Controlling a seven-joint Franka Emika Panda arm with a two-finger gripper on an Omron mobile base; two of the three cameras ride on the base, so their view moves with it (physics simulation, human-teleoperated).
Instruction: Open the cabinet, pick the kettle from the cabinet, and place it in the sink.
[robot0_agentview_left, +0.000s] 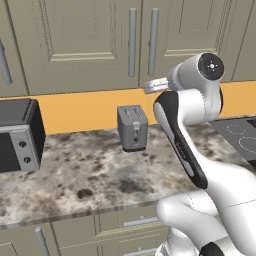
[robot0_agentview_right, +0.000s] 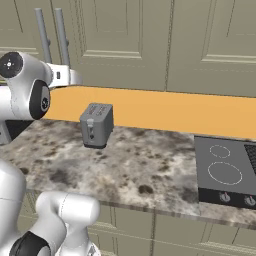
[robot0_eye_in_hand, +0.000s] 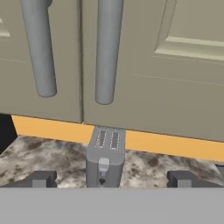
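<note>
Fingers (robot0_eye_in_hand: 39, 179) of the gripper (robot0_eye_in_hand: 111, 180) stand wide apart and hold nothing, their two dark tips low in the hand view with the grey toaster (robot0_eye_in_hand: 105, 159) showing in the gap between them, further off on the speckled counter (robot0_eye_in_hand: 52, 157).

Above and left of the left fingertip hangs the left handle (robot0_eye_in_hand: 38, 48) of the cabinet (robot0_eye_in_hand: 175, 87). Just right of it runs the seam between the two doors, both closed. Right of the seam, above the gap between the fingers, hangs the right handle (robot0_eye_in_hand: 107, 50). Further right, above the right fingertip, is only the plain panelled door face. The kettle cannot be seen; I judge it sits behind these closed doors. The sink cannot be placed from here.

My judgement is that the opening step is not yet begun. The risks: both handles hang close together, so a slightly off approach could straddle the wrong bar or strike the door face. The toaster stands below the handles, so a low approach could knock it.
</note>
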